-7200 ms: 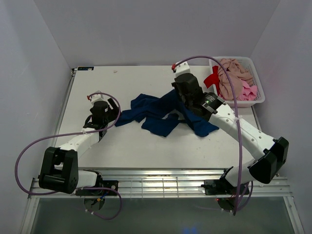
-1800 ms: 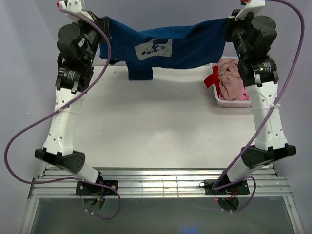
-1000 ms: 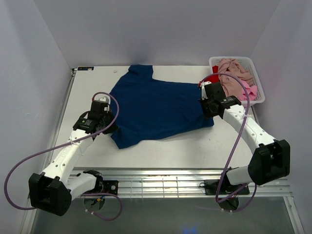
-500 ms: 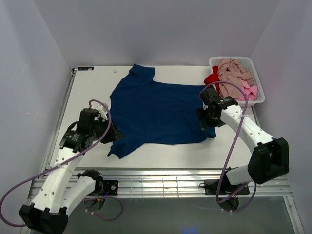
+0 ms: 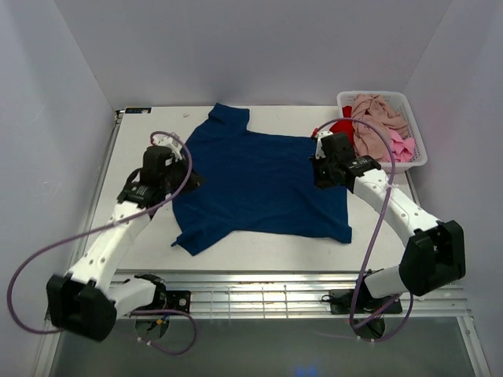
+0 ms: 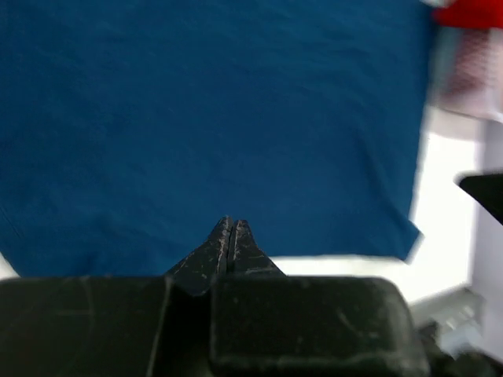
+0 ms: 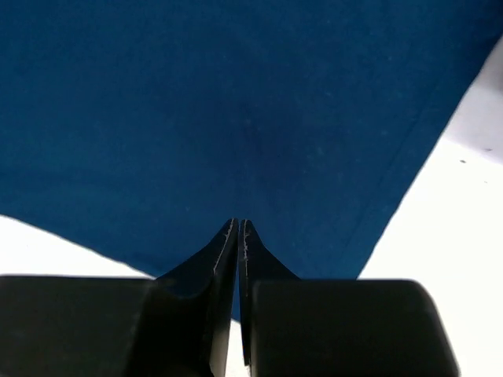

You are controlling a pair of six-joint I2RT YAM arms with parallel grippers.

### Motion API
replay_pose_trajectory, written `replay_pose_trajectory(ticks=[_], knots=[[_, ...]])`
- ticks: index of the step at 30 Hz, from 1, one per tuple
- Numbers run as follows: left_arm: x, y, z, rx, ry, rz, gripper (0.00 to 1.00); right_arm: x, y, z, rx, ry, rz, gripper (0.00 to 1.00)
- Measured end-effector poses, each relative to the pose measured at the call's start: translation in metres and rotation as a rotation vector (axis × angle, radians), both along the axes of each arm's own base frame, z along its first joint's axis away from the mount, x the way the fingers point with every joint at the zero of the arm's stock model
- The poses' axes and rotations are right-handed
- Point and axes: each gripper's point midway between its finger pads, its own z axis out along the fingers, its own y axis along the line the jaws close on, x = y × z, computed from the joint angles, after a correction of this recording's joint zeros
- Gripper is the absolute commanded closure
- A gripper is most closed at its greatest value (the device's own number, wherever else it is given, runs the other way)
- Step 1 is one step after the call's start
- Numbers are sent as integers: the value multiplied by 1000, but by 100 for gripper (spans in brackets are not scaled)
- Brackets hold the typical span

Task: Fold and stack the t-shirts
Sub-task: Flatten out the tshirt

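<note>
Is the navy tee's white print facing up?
No, the navy tee lies spread on the table, showing only plain blue cloth from above.

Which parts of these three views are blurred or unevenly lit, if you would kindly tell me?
Top external: sharp except for the motion-blurred left arm, and evenly lit, with only soft shadows beside the navy t-shirt. Left wrist: the left tool is crisp, but the red cloth at the right edge is smeared. Right wrist: the right tool is sharp, the shirt's weave is soft, and there is no glare.
</note>
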Motion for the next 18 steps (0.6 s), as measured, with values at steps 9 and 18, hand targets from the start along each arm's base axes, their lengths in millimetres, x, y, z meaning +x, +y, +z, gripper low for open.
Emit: replay_pose_trajectory(ticks=[9, 18], knots=[[113, 11, -123, 280, 215, 118, 100, 20, 10, -63, -39, 115, -5, 92], [133, 39, -186, 441, 351, 220, 100, 28, 14, -69, -31, 101, 0, 92]])
